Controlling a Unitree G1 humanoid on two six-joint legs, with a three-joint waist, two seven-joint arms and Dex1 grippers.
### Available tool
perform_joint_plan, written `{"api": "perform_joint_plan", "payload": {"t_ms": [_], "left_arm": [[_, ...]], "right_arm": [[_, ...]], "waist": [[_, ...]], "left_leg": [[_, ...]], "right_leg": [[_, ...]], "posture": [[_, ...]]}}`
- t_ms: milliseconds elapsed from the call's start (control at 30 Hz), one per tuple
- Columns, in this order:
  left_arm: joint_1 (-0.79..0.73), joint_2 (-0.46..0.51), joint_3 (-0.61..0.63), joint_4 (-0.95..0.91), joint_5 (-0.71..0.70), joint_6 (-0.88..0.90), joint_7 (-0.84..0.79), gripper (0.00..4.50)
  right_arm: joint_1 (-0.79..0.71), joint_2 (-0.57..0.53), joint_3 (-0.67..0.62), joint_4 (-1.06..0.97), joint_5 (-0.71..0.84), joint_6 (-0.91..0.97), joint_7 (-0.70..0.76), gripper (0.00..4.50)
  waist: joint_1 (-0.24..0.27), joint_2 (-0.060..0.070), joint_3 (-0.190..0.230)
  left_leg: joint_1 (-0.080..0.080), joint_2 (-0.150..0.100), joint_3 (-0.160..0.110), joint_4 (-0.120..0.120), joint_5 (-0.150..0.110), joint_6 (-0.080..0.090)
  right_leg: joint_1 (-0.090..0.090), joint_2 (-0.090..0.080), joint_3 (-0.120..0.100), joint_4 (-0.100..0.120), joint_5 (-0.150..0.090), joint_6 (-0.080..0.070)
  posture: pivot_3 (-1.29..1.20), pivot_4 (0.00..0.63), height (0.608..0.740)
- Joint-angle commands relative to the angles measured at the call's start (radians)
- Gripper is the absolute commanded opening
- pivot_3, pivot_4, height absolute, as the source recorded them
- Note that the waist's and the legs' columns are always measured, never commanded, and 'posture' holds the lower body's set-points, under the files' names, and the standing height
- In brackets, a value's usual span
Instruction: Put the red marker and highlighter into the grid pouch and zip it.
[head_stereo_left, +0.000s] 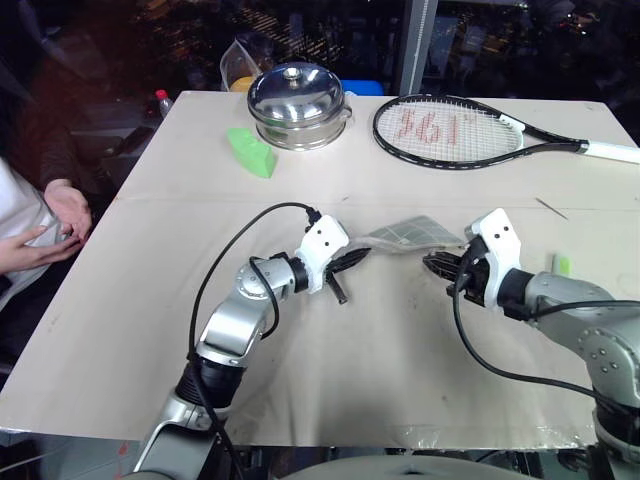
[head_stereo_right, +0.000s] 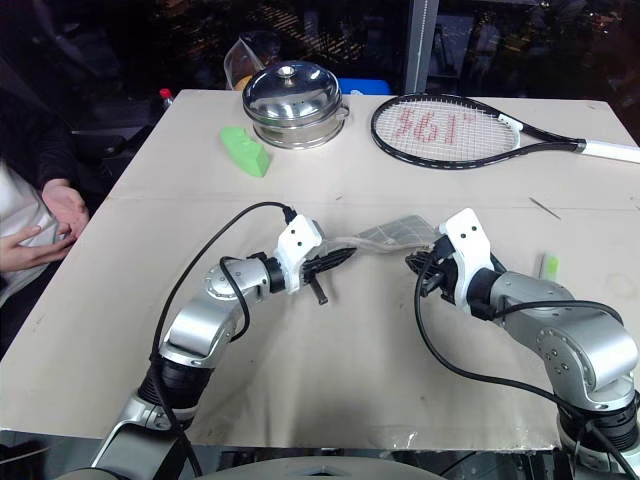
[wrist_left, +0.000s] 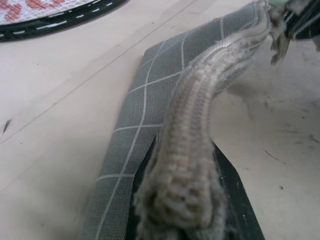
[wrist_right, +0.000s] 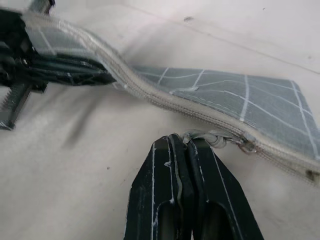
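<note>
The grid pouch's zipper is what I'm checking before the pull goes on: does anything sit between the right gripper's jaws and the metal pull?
A grey cord loop does. The right gripper has its jaws shut on the cord loop attached to the metal zipper pull of the grey-green grid fabric pouch, while the left gripper clamps the pouch's other end.

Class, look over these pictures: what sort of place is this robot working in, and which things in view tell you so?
Probably an indoor test or demo room, not a home: one large pale table carries unrelated practice props, a steel lidded pot, a tennis racket and a grid pouch. A person's hand rests at the table's edge, and dark windows stand behind.
</note>
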Motion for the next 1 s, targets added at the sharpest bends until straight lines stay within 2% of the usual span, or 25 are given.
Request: {"api": "perform_joint_plan", "payload": {"t_ms": [33,200,600,733,1000], "left_arm": [[-0.022,0.005,-0.016,-0.02,0.043,-0.076,0.023,0.0],[-0.006,0.049,-0.048,0.003,0.129,-0.225,0.032,0.0],[0.001,0.053,-0.06,0.038,0.192,-0.308,0.053,0.0],[-0.003,0.052,-0.062,0.049,0.213,-0.335,0.059,0.0],[0.006,0.042,-0.072,0.04,0.231,-0.358,0.055,0.0]], "right_arm": [[-0.02,0.013,-0.012,-0.006,0.012,0.007,-0.024,0.06],[-0.019,0.022,-0.051,0.018,0.018,0.01,-0.05,0.06],[-0.023,0.011,-0.089,-0.019,0.114,0.055,-0.034,0.06],[-0.035,0.036,-0.116,-0.024,0.173,0.082,-0.052,0.06],[-0.084,0.137,-0.043,0.022,0.18,0.08,-0.097,0.06]], "waist": [[0.0,0.0,0.0],[0.0,0.0,0.0],[0.0,0.0,0.0],[0.0,0.0,0.0],[-0.001,0.0,0.0]], "left_leg": [[0.0,0.0,0.0,0.0,0.0,0.0],[0.0,0.0,0.0,0.0,0.0,0.0],[0.0,0.0,0.0,0.0,0.0,0.0],[0.0,0.0,0.0,0.0,0.0,0.0],[0.0,0.0,0.0,-0.001,0.0,0.0]], "right_leg": [[0.0,0.0,0.0,0.0,0.0,0.0],[0.0,-0.001,0.0,0.0,0.0,0.0],[0.0,-0.001,0.0,0.0,0.0,0.0],[0.0,-0.001,0.0,0.0,0.0,0.0],[0.0,-0.001,0.0,0.0,0.0,0.0]], "posture": [[0.0,0.15,0.74],[0.0,0.15,0.74],[0.0,0.15,0.74],[0.0,0.15,0.74],[0.0,0.15,0.74]]}}
